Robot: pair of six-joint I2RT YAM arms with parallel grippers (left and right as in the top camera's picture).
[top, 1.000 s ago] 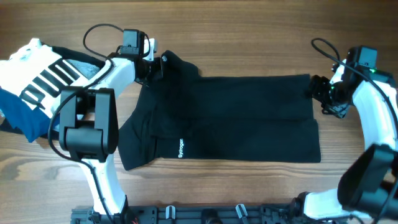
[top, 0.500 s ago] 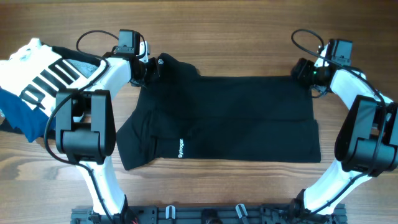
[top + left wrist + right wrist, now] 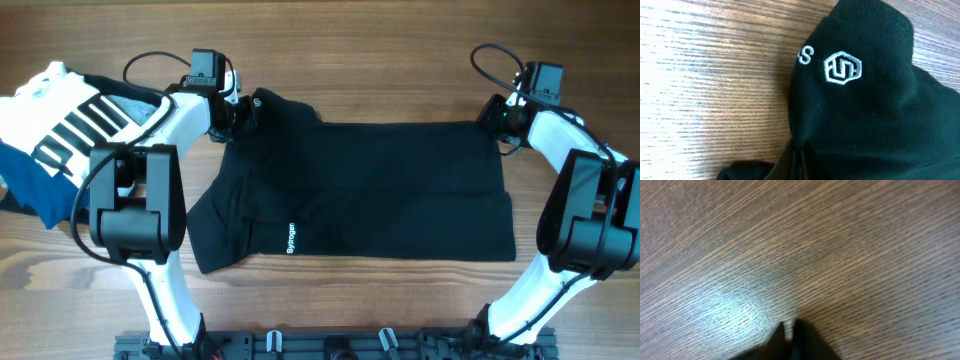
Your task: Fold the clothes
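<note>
Surface: wood-grain table point(image 3: 400, 60), seen from above, both arms reaching over it.

Item 1, black collared shirt point(image 3: 380, 190). It lies flat and stretches between the two grippers, filling the middle of the table. Tiny white lettering point(image 3: 291, 238) sits on the half nearer the left gripper. In the left wrist view a small white emblem point(image 3: 842, 68) shows just ahead of the fingers, with a stray letter "S" beside it and the rest of the word hidden by a fold.

Item 2, left gripper point(image 3: 238, 112). It is at the shirt's collar corner. Dark cloth fills the lower edge of its own camera and the fingers cannot be made out, so I cannot tell its grip.

Item 3, right gripper point(image 3: 497, 122). It is at the opposite far corner of the shirt. Only two dark tips, cut off by the frame, show over bare wood, and I cannot tell its grip.

Item 4, white garment with black stripes point(image 3: 60, 115). It lies outside the left arm, partly under it, on top of a blue garment point(image 3: 40, 185) cut off at the edge.
</note>
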